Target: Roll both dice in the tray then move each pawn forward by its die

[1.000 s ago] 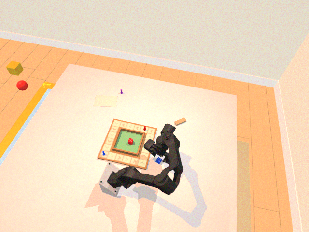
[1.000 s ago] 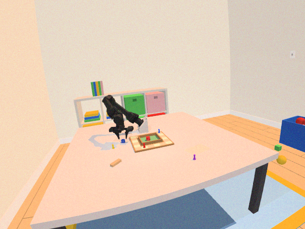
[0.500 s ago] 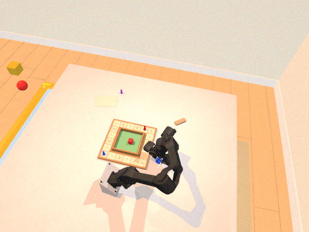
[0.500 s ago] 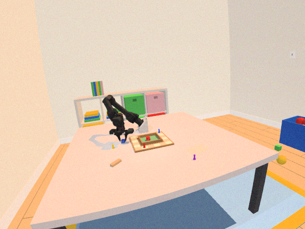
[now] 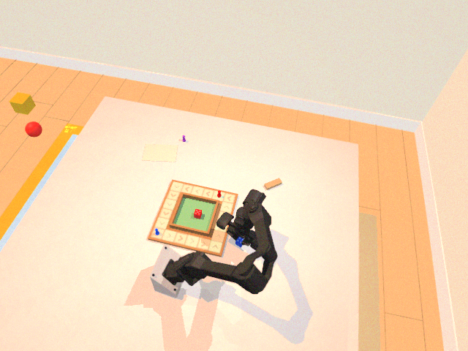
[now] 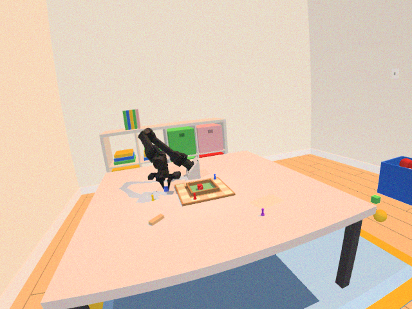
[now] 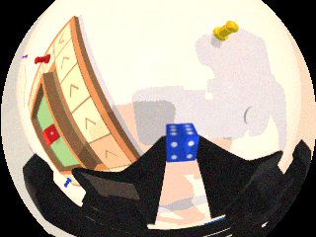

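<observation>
My gripper (image 6: 165,188) (image 7: 180,140) is shut on the blue die (image 5: 239,241) (image 6: 165,188) (image 7: 182,142), just beside the board's edge and low over the table. The red die (image 5: 197,213) (image 6: 199,187) (image 7: 50,134) lies in the green-floored tray (image 5: 191,231) (image 6: 203,192) (image 7: 56,110) in the middle of the board. The red pawn (image 5: 219,194) (image 6: 194,196) (image 7: 42,59) stands on the arrow track, one square from a corner. The blue pawn (image 5: 157,232) (image 6: 214,176) (image 7: 67,183) stands on the corner square near the arm's base.
A yellow pawn (image 6: 152,197) (image 7: 225,31) stands on the table beyond the gripper. A wooden block (image 5: 273,183) (image 6: 156,219) lies farther out. A purple pawn (image 5: 183,138) (image 6: 262,212) stands near a pale yellow sheet (image 5: 159,153) (image 6: 266,201).
</observation>
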Motion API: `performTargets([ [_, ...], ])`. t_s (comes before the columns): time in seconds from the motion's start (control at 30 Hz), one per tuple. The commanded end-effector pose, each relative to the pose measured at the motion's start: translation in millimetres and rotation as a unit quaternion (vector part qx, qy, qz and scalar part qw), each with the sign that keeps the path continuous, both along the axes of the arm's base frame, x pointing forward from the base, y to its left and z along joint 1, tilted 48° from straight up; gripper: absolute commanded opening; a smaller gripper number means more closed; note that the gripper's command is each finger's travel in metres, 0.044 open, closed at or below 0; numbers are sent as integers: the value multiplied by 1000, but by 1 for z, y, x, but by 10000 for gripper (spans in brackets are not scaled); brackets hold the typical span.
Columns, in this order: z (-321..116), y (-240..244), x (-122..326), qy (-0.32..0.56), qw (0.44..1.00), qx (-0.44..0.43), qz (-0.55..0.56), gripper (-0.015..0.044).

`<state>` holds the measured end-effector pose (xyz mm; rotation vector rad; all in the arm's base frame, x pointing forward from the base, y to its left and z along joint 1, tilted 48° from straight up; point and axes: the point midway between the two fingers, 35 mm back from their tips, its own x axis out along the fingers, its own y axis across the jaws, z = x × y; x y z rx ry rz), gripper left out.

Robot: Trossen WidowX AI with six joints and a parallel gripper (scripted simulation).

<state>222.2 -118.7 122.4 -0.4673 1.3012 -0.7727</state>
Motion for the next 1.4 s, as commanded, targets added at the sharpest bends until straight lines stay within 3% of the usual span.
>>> performTargets([
  [0.0,12,14,4,-2,1000,6,7,0],
  [0.67,80,79,-12,21,999,0,42,0],
  [1.37,26,129,40,250,934,-21,252,0],
])
